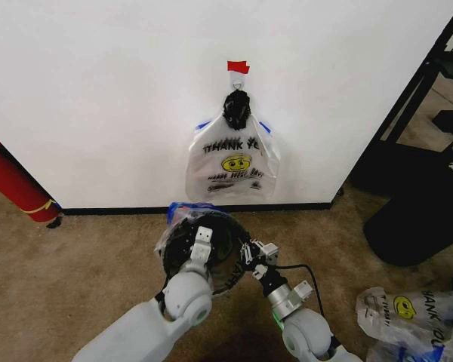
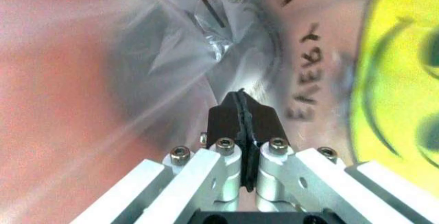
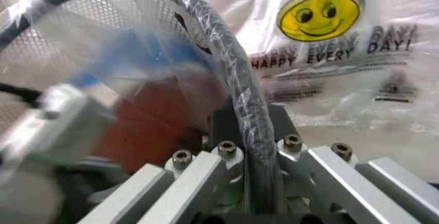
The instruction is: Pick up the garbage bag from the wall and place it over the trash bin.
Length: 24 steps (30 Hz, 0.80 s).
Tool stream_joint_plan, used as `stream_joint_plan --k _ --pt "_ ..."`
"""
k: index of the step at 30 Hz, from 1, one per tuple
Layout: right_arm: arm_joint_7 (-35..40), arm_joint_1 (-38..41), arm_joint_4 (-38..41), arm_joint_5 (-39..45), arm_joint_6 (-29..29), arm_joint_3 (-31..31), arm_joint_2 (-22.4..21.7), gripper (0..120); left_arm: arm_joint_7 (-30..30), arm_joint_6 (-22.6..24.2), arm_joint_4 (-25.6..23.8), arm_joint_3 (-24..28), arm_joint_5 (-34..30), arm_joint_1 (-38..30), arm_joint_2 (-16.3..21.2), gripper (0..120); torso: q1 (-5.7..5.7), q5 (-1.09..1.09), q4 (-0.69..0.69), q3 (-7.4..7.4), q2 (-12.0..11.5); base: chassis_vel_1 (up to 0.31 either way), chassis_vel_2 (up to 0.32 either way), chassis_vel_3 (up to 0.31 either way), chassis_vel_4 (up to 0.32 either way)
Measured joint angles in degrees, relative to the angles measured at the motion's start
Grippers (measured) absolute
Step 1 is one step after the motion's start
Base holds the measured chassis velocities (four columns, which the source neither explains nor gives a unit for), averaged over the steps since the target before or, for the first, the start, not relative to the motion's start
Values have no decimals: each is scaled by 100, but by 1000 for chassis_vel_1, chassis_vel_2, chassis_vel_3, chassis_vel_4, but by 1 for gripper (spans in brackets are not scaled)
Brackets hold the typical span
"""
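Garbage bag: draped over the trash bin by the wall; mostly hidden behind arms.
Left claw: inside bag, fingers together, pinching film.
Right claw: clamped on bin rim and film.
Second bag: on wall hook.

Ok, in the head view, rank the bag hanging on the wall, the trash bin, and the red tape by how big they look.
Largest to smallest, as they look:
1. The hanging bag and the trash bin look too alike to rank; the bin is partly covered by the left gripper and nearer the camera.
2. The red tape, clearly smallest.
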Motion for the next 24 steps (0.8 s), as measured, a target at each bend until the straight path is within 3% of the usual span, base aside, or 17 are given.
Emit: stream_joint_plan --k 11,24 --pt "-176 3 -143 -615 411 75 106 0 -56 209 -173 164 56 176 1 0 0 0 0 0 0 0 0 0 0" --pt "-514 -121 34 -774 818 187 -17 0 -102 265 885 278 609 -306 -188 0 0 0 -1 1 0 0 0 0 0"
